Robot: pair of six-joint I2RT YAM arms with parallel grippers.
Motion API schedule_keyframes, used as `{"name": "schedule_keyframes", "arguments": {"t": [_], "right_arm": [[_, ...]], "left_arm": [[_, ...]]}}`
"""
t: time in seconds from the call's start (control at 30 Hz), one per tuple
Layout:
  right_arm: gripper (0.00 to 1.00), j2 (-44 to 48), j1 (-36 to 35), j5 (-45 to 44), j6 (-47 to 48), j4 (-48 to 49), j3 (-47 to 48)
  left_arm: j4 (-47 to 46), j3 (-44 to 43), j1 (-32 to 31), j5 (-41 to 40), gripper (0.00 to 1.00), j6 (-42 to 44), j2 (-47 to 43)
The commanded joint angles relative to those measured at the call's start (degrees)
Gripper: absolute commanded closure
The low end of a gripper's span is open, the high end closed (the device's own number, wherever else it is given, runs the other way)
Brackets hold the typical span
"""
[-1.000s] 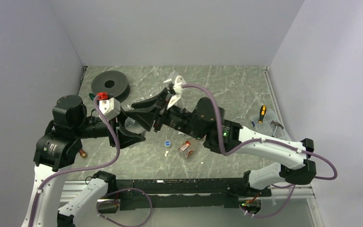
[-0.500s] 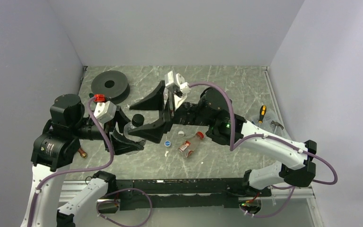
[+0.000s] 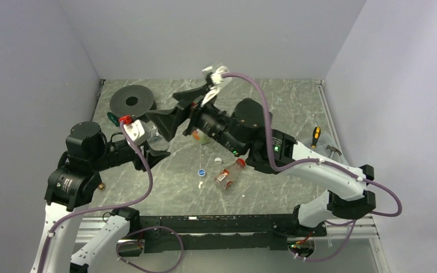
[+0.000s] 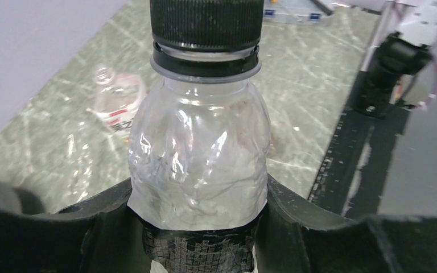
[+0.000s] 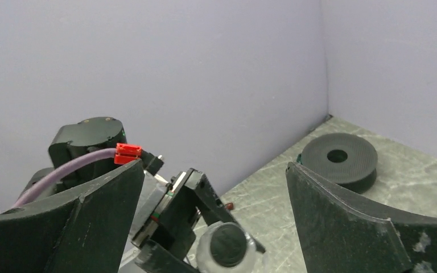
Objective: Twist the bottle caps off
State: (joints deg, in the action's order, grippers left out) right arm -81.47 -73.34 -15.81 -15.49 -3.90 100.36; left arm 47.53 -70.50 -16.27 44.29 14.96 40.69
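My left gripper (image 4: 199, 227) is shut on a small clear bottle (image 4: 199, 153), holding it by its lower body. The bottle's black cap (image 4: 205, 23) sits on its neck. In the top view that bottle (image 3: 155, 135) is held above the table's left side. My right gripper (image 5: 215, 165) is open wide, off the bottle, with the black cap (image 5: 227, 244) low between its fingers (image 5: 347, 222). A blue cap (image 3: 202, 172) and a white cap (image 3: 218, 161) lie loose on the table. A small red-brown bottle (image 3: 226, 176) with a red cap (image 3: 240, 162) lies beside them.
A large black disc (image 3: 132, 101) with a hole sits at the back left. A bottle with an open neck (image 4: 116, 105) lies near the back wall, partly hidden under the right arm in the top view. A screwdriver (image 3: 314, 136) and other tools lie at the right edge.
My right gripper opened off the black cap and drew back, up and toward the back. My left gripper kept the clear bottle and shifted slightly back with it.
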Motion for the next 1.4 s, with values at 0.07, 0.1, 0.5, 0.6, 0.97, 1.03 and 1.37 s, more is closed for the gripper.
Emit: {"name": "schedule_keyframes", "arguments": {"t": [0.07,0.1,0.5,0.6,0.97,1.03,1.37], "right_arm": [[0.09,-5.48,-1.72,-10.66,-1.69,-10.27,6.67],[0.13,-5.65,-1.72,-10.64,-2.07,-10.06,6.52],[0.47,-6.24,-1.02,-9.19,-5.71,-8.91,4.51],[0.48,-6.36,-0.78,-7.82,-6.25,-8.58,4.15],[0.51,-6.5,0.01,-6.3,-7.81,-7.77,2.78],[0.51,-6.5,0.08,-6.1,-7.81,-7.77,2.74],[0.7,-6.27,0.3,-6.83,-7.29,-6.34,1.28]], "left_arm": [[-5.04,0.12,0.1,-9.35,0.69,1.49,-0.18],[-5.38,0.38,0.1,-9.46,0.69,1.17,-0.5],[-6.22,1.39,0.1,-10.09,0.7,-0.09,-1.85],[-6.35,1.39,0.1,-10.28,0.7,-0.31,-1.79],[-6.61,1.13,0.1,-10.1,0.7,-1.28,-1.65],[-6.81,1.04,0.1,-10.1,0.7,-1.73,-1.51],[-6.99,0.36,0.1,-10.24,0.7,-3.41,-0.87]]}}
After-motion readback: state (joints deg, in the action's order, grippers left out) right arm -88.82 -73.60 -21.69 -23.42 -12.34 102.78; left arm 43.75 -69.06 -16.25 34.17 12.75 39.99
